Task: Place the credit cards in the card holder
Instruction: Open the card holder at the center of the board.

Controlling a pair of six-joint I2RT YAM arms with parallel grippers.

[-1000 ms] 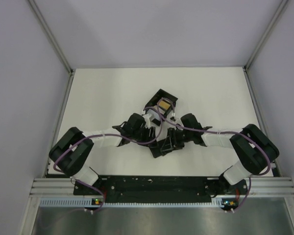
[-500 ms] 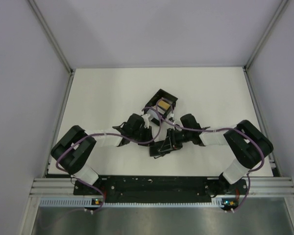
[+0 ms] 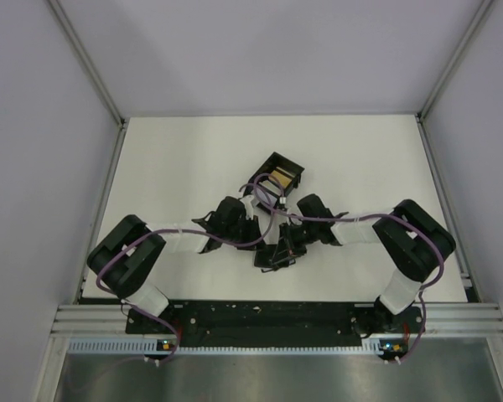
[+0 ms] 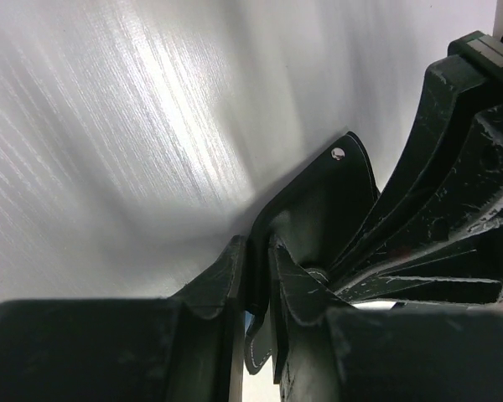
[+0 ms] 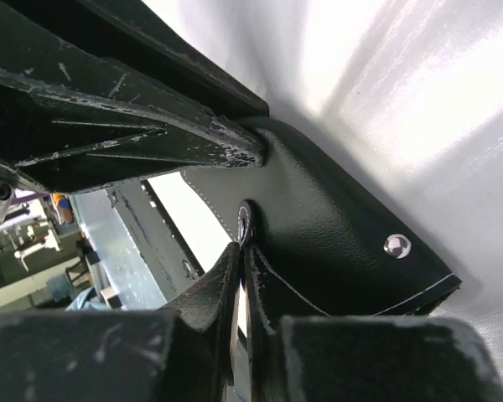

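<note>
Working surface is the white table (image 3: 176,159). The open black box (image 3: 278,174) with gold and pale cards inside sits past mid-table. Both arms reach inward and meet just in front of it.

Card holder (image 5: 335,226): black, grained like leather, pale stitching along the edges. It is held up between the two grippers, near the box but apart from it. I cannot tell whether any part touches the table.

Left gripper (image 4: 256,251): jaws pressed together on a thin flap of the holder, which runs up between the fingers (image 4: 289,280). Right gripper (image 5: 241,251): jaws nipped onto the edge of the other flap, right at a snap socket (image 5: 246,222).

Handling, as a judgement: light, soft and floppy. The flap bends in a curve above the left jaws, so it won't keep its shape unsupported. The grained surface should give fair friction. Edge pinches like these look suited to spreading the flaps apart. A pull should be gentle, since thin material can slide out of a narrow bite.

Snap stud (image 5: 396,245) shows unfastened on the outer panel. Credit cards can be made out in the open black box.
</note>
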